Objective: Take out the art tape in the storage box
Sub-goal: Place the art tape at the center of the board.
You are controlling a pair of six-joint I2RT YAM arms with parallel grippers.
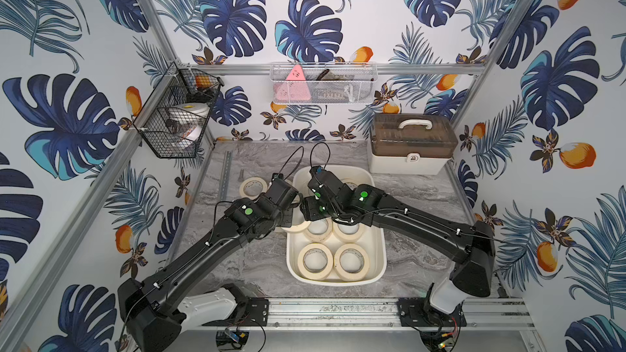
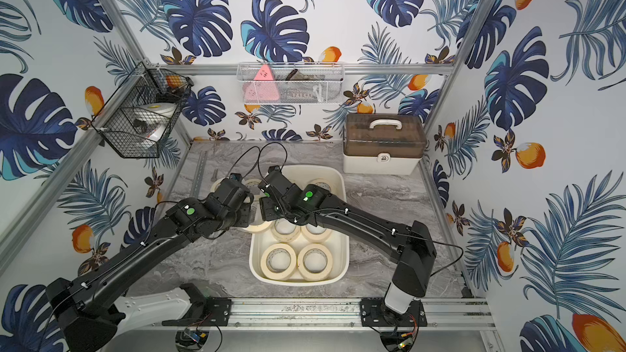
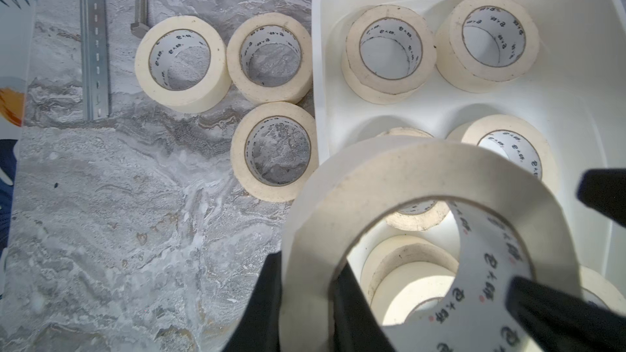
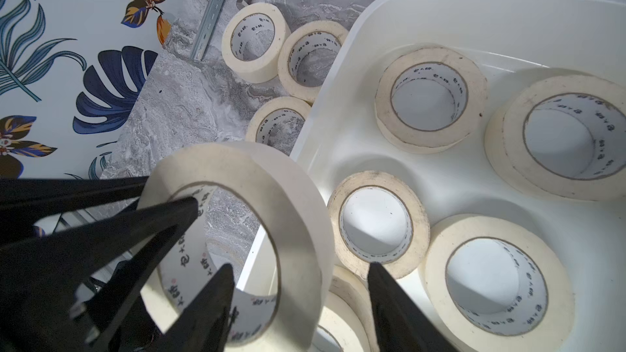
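At the near end of the box, two tape rolls lie flat side by side, with two more just behind them, partly under the arms. Over the box's left rim, about mid-length, the held roll hangs tilted above the bench — the left pincer is clenched on its wall, one finger inside the hole and one outside. The right pincer straddles another part of the same wall with its fingers spread and a gap on either side — released. Farther back, more rolls sit in the box, some stacked in pairs. Left of the box's far half, three rolls lie close together on the bench, outside the box. Beyond them are a bolt and a metal rail. In the far right corner stands a brown-lidded case.
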